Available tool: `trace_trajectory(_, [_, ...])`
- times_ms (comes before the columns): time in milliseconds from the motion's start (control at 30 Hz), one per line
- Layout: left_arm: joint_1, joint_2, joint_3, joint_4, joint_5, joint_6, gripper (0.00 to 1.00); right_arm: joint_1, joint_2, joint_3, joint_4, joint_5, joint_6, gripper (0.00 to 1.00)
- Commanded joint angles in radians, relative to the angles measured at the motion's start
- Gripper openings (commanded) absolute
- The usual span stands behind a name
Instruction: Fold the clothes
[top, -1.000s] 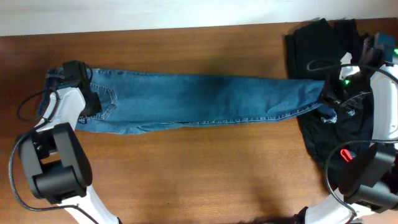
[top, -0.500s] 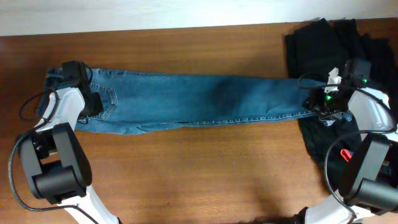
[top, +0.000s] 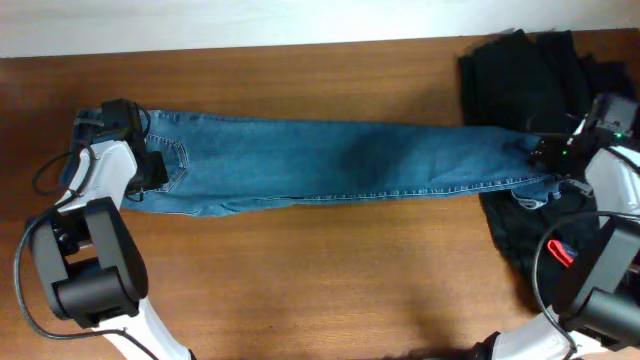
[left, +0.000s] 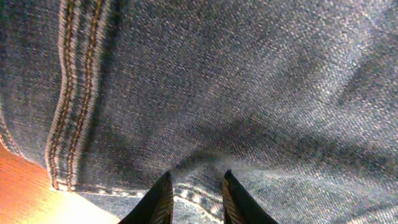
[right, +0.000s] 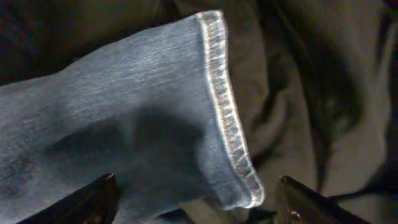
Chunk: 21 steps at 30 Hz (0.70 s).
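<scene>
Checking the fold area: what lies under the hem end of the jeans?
The hem of the jeans lies on black garments; what is beneath those, table or more cloth, is covered.

left end effector (left: 195, 198) points down, fingers pinched nearly together; right end effector (right: 198, 193) also points down, fingers spread wide apart.

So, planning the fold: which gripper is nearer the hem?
Right. The right gripper, jaws open, is at the hem; the left gripper is at the waist end, jaws slightly open over the jeans.
</scene>
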Motion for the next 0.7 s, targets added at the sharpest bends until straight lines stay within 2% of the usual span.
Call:
trace_trajectory(0, [0.002, 0.013, 0.017, -0.002, 0.011, -0.006, 0.26, 0.002, -0.017, 0.034, -0.063, -0.091, -0.019, 0.87])
trace_trajectory(133, [0.002, 0.012, 0.017, -0.004, 0.011, -0.006, 0.27, 0.002, -0.017, 0.034, -0.217, -0.27, -0.019, 0.88])
trace_trajectory(400, [0.002, 0.012, 0.017, -0.004, 0.011, -0.006, 0.27, 0.001, -0.019, 0.051, -0.304, -0.354, -0.069, 0.88])
trace_trajectory(567, [0.002, 0.013, 0.017, -0.008, 0.011, -0.006, 0.27, 0.0, -0.028, 0.176, -0.306, -0.256, -0.059, 0.92])
trace_trajectory(667, [0.002, 0.013, 0.017, -0.013, 0.011, -0.006, 0.27, -0.017, -0.028, 0.219, -0.3, -0.093, 0.035, 0.94])
